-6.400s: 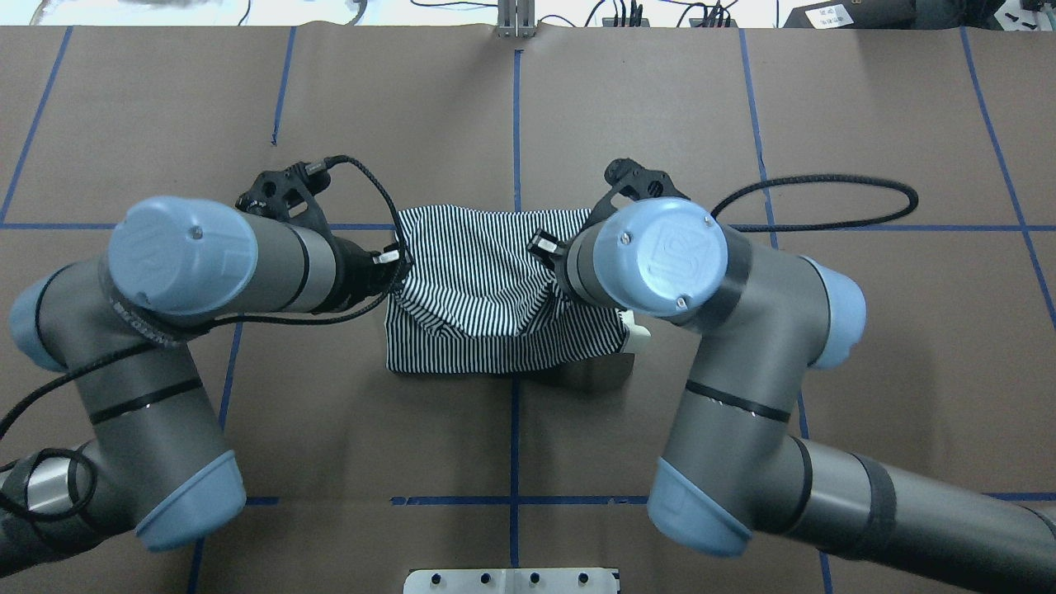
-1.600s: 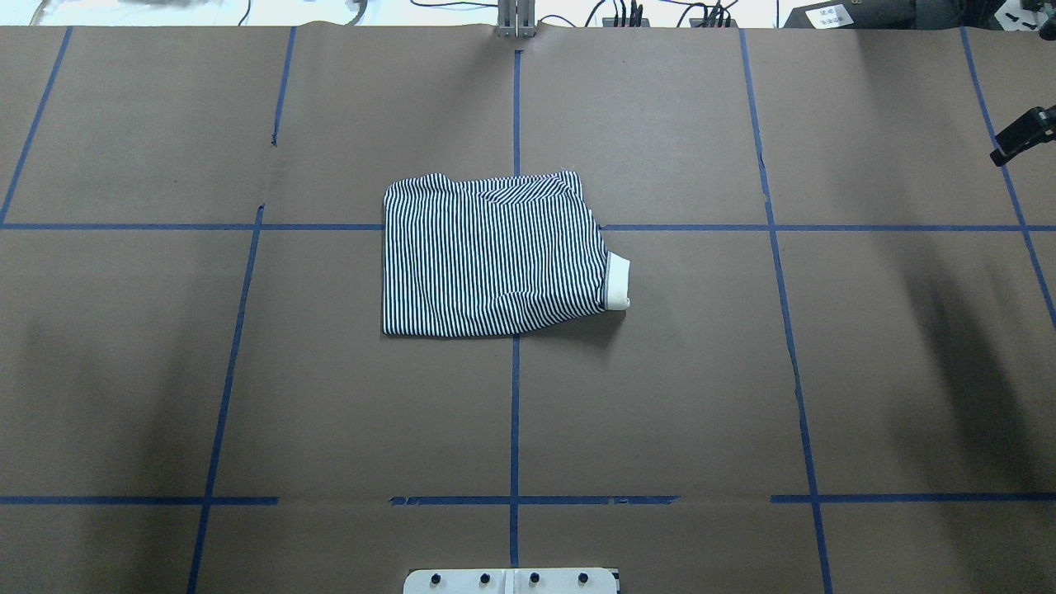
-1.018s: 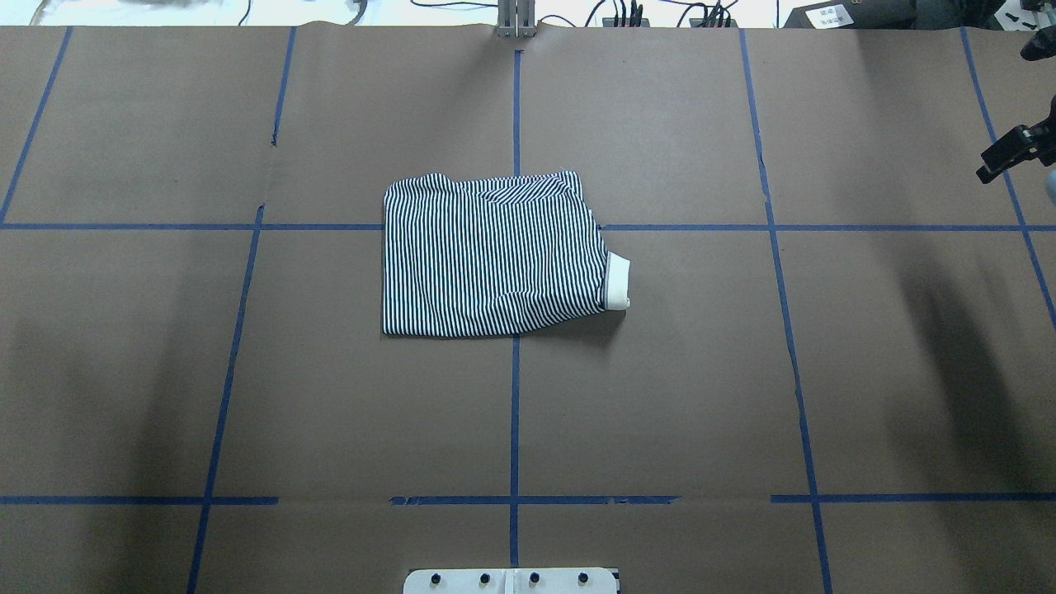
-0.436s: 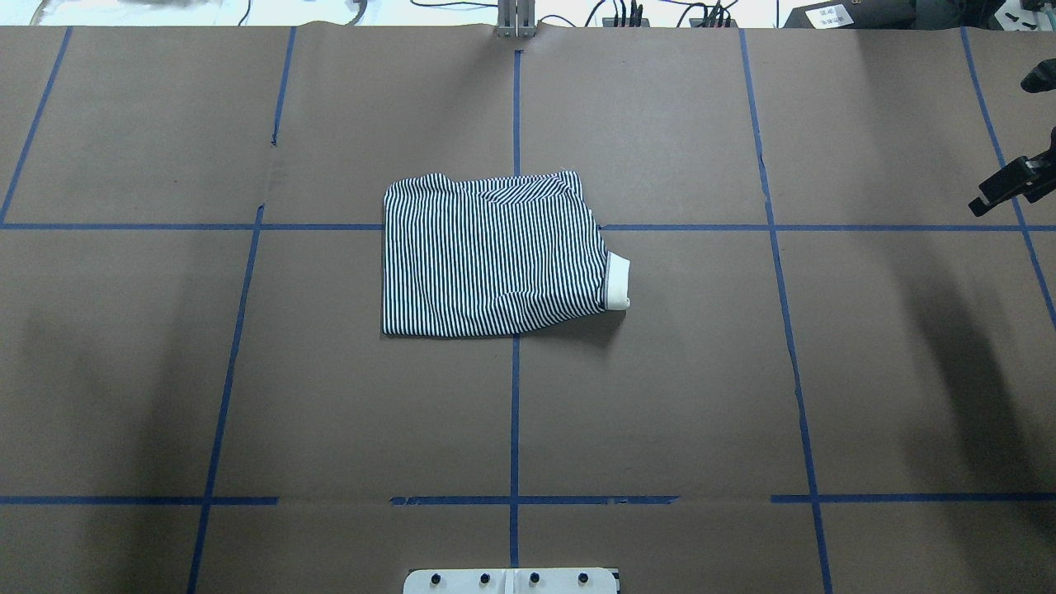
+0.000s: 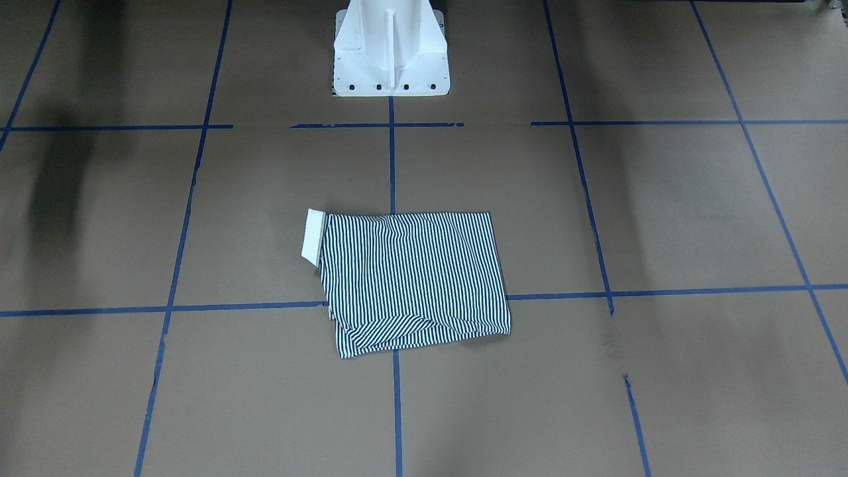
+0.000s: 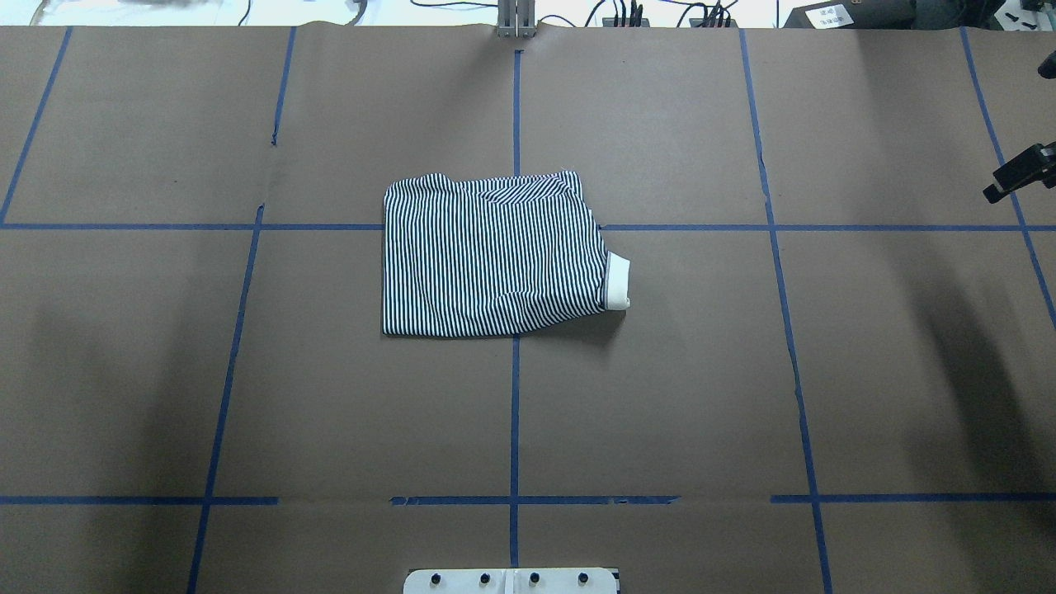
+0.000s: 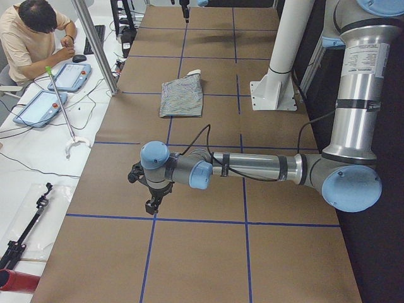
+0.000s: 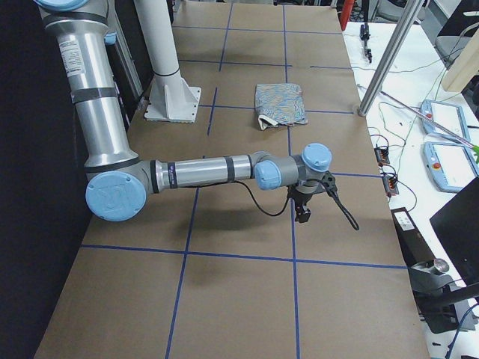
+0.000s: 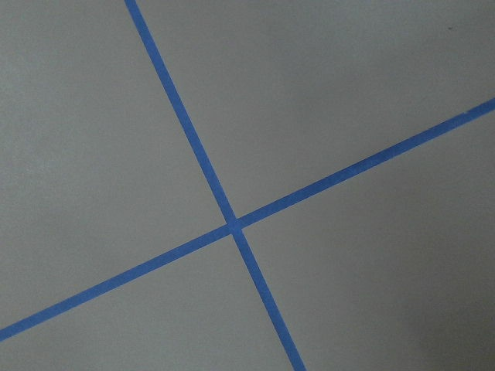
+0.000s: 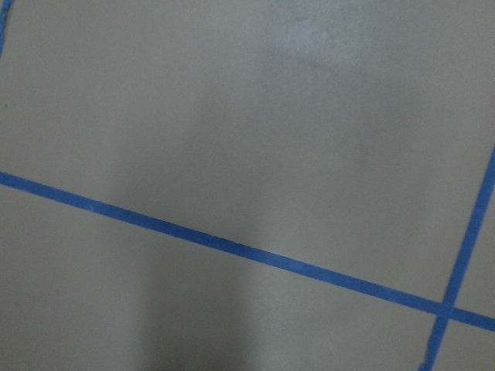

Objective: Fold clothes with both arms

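The striped polo shirt (image 6: 495, 256) lies folded into a rough rectangle at the table's middle. Its cream collar (image 6: 617, 282) sticks out on the right side. It also shows in the front-facing view (image 5: 411, 278) and both side views (image 7: 182, 96) (image 8: 281, 103). Nothing touches it. My left gripper (image 7: 151, 205) hangs over bare table far off at the left end; it is open. My right gripper (image 8: 303, 215) is far off at the right end. Only a black part (image 6: 1019, 173) shows at the overhead view's edge, and the gripper is open. Both wrist views show only brown paper and blue tape.
The white pedestal base (image 5: 391, 50) stands at the robot's side of the table. Blue tape lines (image 6: 515, 412) grid the brown table cover. A metal post (image 7: 95, 44) stands at the far edge. An operator (image 7: 31, 38) sits beyond it with tablets.
Both arms have let go of the shirt and swung out to the table's ends. The shirt now lies flat and folded. In the last second, the right gripper's visible part has shifted slightly.
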Available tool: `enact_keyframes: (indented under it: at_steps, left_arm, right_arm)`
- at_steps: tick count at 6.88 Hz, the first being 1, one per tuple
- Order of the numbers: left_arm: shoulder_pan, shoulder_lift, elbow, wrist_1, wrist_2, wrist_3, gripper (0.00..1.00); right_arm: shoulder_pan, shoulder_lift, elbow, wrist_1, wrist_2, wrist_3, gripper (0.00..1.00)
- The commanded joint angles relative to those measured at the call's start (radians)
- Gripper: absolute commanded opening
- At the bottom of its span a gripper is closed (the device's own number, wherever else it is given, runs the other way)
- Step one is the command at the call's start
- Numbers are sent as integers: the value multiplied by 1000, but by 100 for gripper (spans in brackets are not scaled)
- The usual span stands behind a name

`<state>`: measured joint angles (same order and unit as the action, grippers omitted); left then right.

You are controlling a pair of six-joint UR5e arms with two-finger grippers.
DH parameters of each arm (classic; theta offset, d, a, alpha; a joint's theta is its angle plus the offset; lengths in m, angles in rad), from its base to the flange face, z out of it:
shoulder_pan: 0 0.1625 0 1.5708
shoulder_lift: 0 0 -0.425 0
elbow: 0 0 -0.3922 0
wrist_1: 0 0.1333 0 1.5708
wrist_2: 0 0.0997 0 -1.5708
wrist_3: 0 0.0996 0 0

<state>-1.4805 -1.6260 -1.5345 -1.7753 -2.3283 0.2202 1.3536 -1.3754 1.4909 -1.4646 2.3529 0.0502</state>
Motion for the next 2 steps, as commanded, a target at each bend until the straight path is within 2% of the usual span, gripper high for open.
enact_keyframes:
  at_steps: [1,2]
  left_arm:
    - [-74,-5,-6,2,0,1,100]
    - [-98,-6,-6,3,-3,7,100]
  right_arm:
    - [114,-36,25,-9,5,-1,100]
    - [165,-77,43,-10,3,-1,100]
